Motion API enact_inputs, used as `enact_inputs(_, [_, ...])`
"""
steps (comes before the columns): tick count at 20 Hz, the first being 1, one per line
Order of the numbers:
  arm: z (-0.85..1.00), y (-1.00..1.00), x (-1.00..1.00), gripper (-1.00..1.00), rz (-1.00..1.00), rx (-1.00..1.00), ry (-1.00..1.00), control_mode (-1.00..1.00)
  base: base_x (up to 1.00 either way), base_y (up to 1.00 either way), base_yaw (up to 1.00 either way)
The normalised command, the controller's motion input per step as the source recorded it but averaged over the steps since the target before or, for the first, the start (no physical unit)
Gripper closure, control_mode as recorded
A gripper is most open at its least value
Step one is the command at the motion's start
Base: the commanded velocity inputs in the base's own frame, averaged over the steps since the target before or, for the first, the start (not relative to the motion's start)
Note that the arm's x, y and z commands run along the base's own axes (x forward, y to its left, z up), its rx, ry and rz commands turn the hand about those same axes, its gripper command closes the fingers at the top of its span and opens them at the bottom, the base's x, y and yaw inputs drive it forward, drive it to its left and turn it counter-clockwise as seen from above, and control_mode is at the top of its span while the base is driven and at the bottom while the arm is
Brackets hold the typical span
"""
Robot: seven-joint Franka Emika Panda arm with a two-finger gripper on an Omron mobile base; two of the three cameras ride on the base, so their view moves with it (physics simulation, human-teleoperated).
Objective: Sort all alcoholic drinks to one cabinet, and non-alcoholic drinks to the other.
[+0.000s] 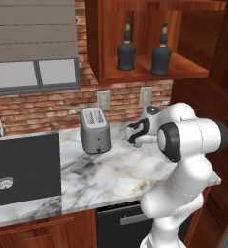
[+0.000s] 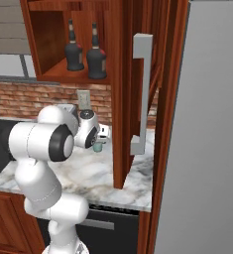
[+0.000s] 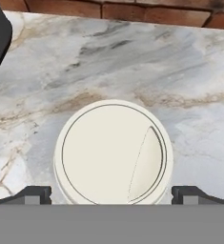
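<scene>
Near the back edge of the marble bench (image 1: 110,177), close to the brick wall and toward its right-hand end, the small cup (image 3: 113,151) stood upright beneath the robot's hand, its white lid facing straight up at the hand camera. The gripper (image 3: 111,194) hung directly above it with the jaws spread wide and holding nothing, one fingertip showing on each side of the lid and apart from it. The step in hand looked to me like the pickup of this cup, and to do it well the hand would want to come straight down so the lid stayed centred between the jaws, low enough to clamp the body rather than the lid's rim, then close gently, since a light cup could tip or skid on the smooth stone. The lid was round and cream-white with a raised ring and a curved tab line at one side; from the right base view a sliver of the pale green body showed under the wrist. Up on the shelf of the wide cabinet (image 1: 105,43) both black bottles (image 1: 126,48) (image 1: 161,51) stood side by side, so the alcoholic half seemed done.
</scene>
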Motion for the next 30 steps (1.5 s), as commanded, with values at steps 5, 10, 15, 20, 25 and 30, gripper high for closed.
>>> enact_inputs(5, [0.0, 0.0, 0.09, -1.0, 0.0, 0.0, 0.0, -1.0, 0.0, 0.0, 0.0])
enact_inputs(10, [0.0, 0.0, 0.1, -1.0, 0.0, 0.0, 0.0, -1.0, 0.0, 0.0, 0.0])
enact_inputs(15, [0.0, 0.0, 0.11, -1.0, 0.0, 0.0, 0.0, -1.0, 0.0, 0.0, 0.0])
enact_inputs(20, [0.0, 0.0, 0.01, 1.0, 0.0, 0.0, 0.0, -1.0, 0.0, 0.0, 0.0])
enact_inputs(25, [0.0, 0.0, 0.0, 1.0, 0.0, 0.0, 0.0, -1.0, 0.0, 0.0, 0.0])
enact_inputs(30, [0.01, 0.0, -0.19, 1.0, 0.0, 0.0, 0.01, -1.0, 0.0, 0.0, 0.0])
